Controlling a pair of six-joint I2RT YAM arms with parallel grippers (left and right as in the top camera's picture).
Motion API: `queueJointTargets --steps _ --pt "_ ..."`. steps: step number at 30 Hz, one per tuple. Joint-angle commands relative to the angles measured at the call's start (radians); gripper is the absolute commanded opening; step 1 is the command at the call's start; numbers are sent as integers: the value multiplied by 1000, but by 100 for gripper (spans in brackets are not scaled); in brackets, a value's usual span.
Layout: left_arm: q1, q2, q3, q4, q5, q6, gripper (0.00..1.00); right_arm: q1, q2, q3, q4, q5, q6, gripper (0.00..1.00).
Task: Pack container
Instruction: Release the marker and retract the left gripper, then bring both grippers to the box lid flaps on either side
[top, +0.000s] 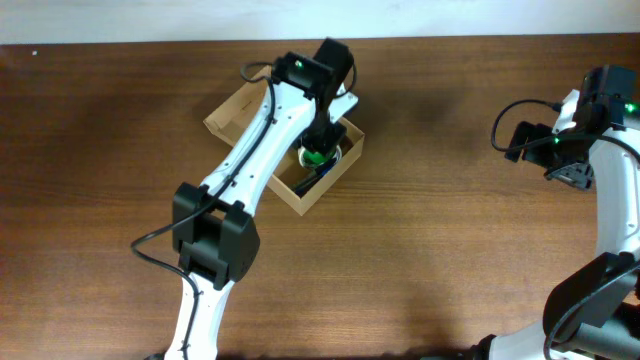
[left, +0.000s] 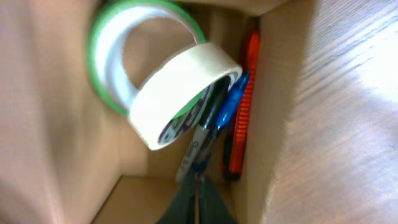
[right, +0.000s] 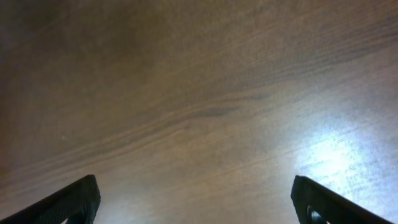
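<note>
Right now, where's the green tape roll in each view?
Overhead: green tape roll sits upper centre, inside the open container.
Left wrist: upper left, lying flat, partly under the cream tape roll.
Right wrist: not in it; only bare table shows.
Shared landmark: the container's cardboard wall, seen in the overhead and left wrist views only.

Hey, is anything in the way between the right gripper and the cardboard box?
Nothing lies on the table between the right gripper and the container. But the left arm stretches over the container, with the left gripper above its opening.
</note>
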Motion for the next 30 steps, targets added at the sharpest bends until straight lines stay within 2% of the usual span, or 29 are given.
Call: queueJointTargets --steps 1,3,7,10,13,19,21,23,24,26,30 --pt "1 6 172 -59 -52 -35 2 -3 5 -4 7 -29 10 90" --pt "1 6 286 -121 -119 -52 2 -3 5 2 0 -29 10 64" --pt "4 3 496 -254 -234 -85 2 -1 5 73 -66 -25 8 40" --pt "35 -33 554 -272 -249 -105 2 30 5 206 -162 -25 5 32" --pt "98 -93 531 -272 -252 -112 2 75 5 303 -225 -21 -17 28" --pt "400 -314 340 -216 -237 -142 2 226 -14 397 -302 -8 -47 25" --pt "536 -401 233 -186 -216 -161 16 281 -19 397 -309 24 -47 24" --pt "663 -461 142 -185 -130 -209 19 327 -18 397 -303 35 -47 22" --pt "713 -474 108 -202 -58 -230 18 348 -15 397 -296 36 -47 21" --pt "790 -480 30 -251 74 -251 4 383 -1 397 -271 36 -47 15" --pt "808 -480 -189 -223 114 -251 2 425 56 397 -227 35 -32 10"
